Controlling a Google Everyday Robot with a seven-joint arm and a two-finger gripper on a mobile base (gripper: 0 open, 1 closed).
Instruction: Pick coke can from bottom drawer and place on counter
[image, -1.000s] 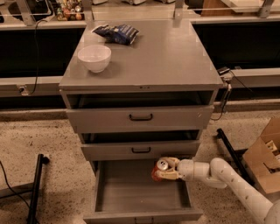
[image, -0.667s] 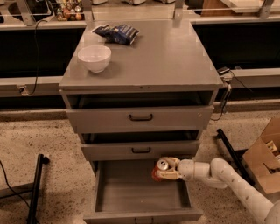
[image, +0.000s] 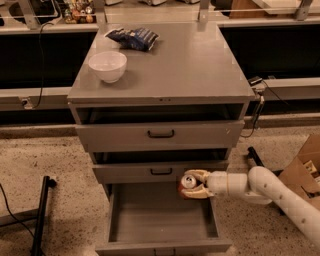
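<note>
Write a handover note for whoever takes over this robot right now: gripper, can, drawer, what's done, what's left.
Gripper: shut on the coke can, held over the back right of the open bottom drawer.
Done: can grasped.
Left: raise it clear of the upper drawers and set it on the counter. A white bowl and a chip bag occupy the counter's left and rear; the right side looks free.

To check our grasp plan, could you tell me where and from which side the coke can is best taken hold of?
Grip the coke can across its round side wall, from the right: it stands roughly upright, silver top up. The end effector is shut on it that way, above the open bottom drawer.
</note>
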